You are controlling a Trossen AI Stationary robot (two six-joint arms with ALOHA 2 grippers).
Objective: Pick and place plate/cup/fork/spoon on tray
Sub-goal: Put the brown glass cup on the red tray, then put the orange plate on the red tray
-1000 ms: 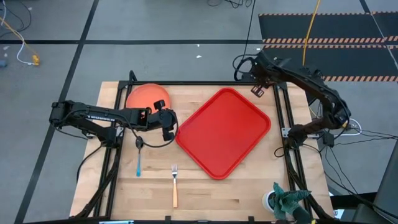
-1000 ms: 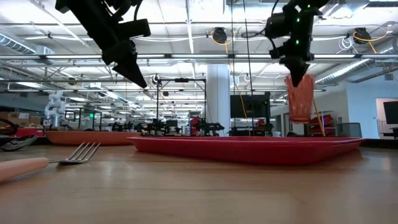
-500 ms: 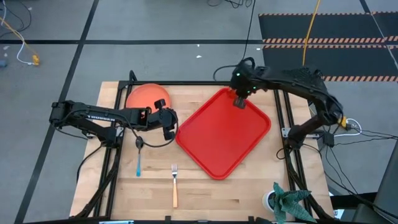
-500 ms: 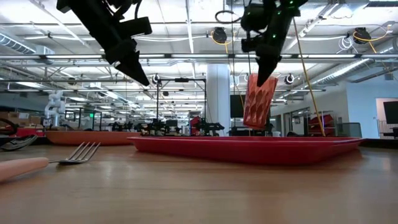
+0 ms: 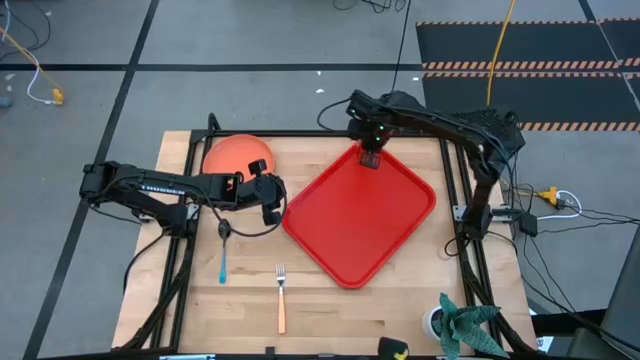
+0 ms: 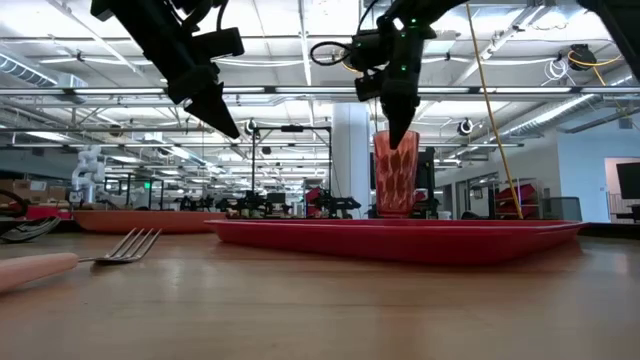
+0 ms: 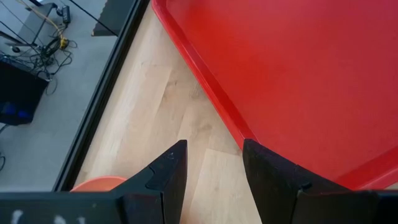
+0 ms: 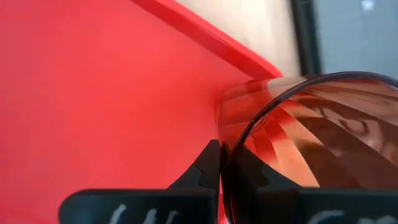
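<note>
The amber cup (image 6: 396,176) hangs upright over the far corner of the red tray (image 5: 360,215), and my right gripper (image 5: 370,157) is shut on its rim. The cup's base shows just above the tray's rim in the low view. My left gripper (image 5: 272,200) is open and empty above the table, between the orange plate (image 5: 237,156) and the tray's left corner. The plate lies flat at the far left. The blue-handled spoon (image 5: 223,250) and the orange-handled fork (image 5: 281,298) lie flat on the wood nearer the front. My right gripper pinches the cup's wall at its rim (image 8: 231,144), with one finger (image 8: 249,171) inside the cup and one (image 8: 205,167) outside. The fingers come from above, pointing down. The cup is upright below them; whether its base rests on the tray I cannot tell.
Black frame rails (image 5: 452,190) run along the table's left and right sides. A green leafy thing (image 5: 462,322) sits at the near right corner. Bare wood lies in front of the tray and around the fork.
My right gripper has carried the cup from over the table's far edge toward the left and down, to the tray's far corner. The cup hung tilted half a second ago and now hangs upright.
</note>
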